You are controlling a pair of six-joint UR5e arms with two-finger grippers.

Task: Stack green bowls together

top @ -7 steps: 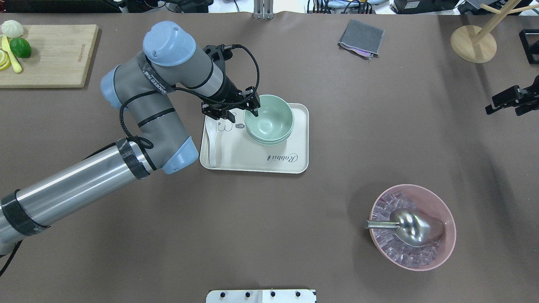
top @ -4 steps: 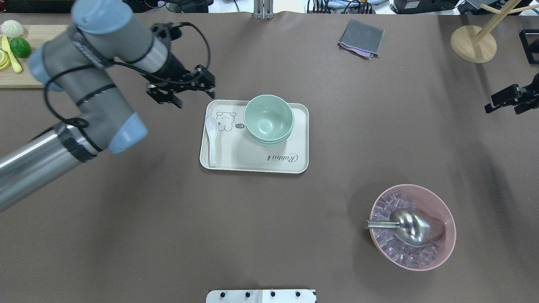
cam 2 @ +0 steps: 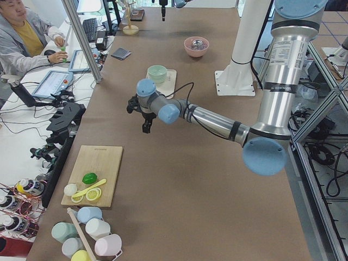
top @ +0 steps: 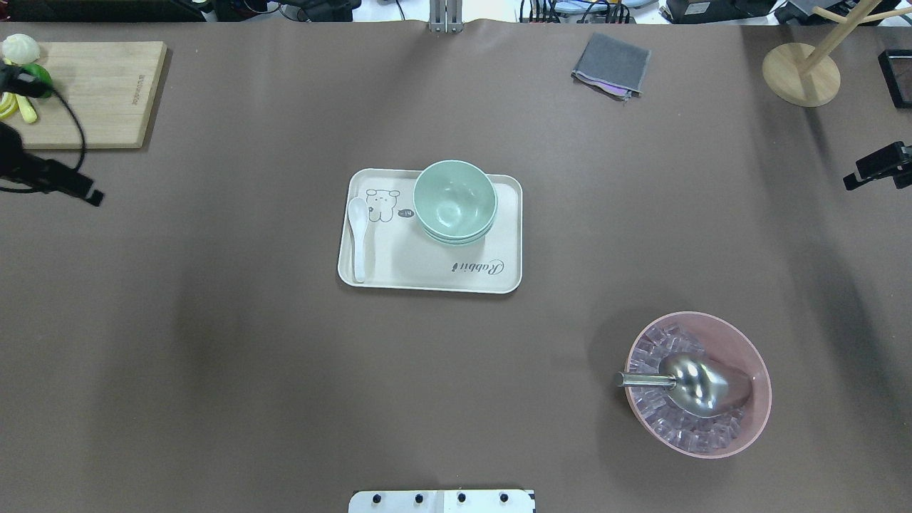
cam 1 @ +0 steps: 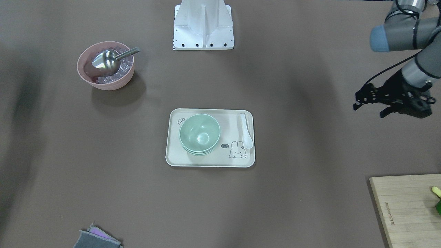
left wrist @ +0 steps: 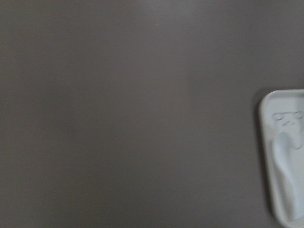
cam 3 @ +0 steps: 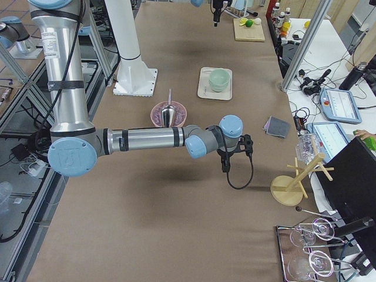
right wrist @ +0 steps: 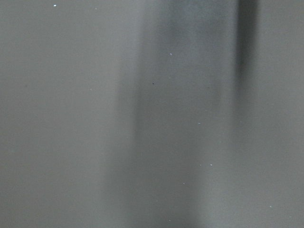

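Sitting stacked on tray (top: 427, 272), green bowls (top: 454, 199), left gripper (cam 1: 369, 109) spread, empty, right gripper (top: 875, 171) spread, empty.

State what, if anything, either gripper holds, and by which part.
Nothing is held: left gripper and right gripper are empty; the green bowls sit stacked on the tray.

Robotics lab: arms (cam 2: 217, 122) on white pedestal (cam 1: 204, 26), aluminium framing (cam 2: 82, 41), operator (cam 2: 22, 32) at tablets (cam 2: 51, 83), brown-covered table (top: 285, 392).
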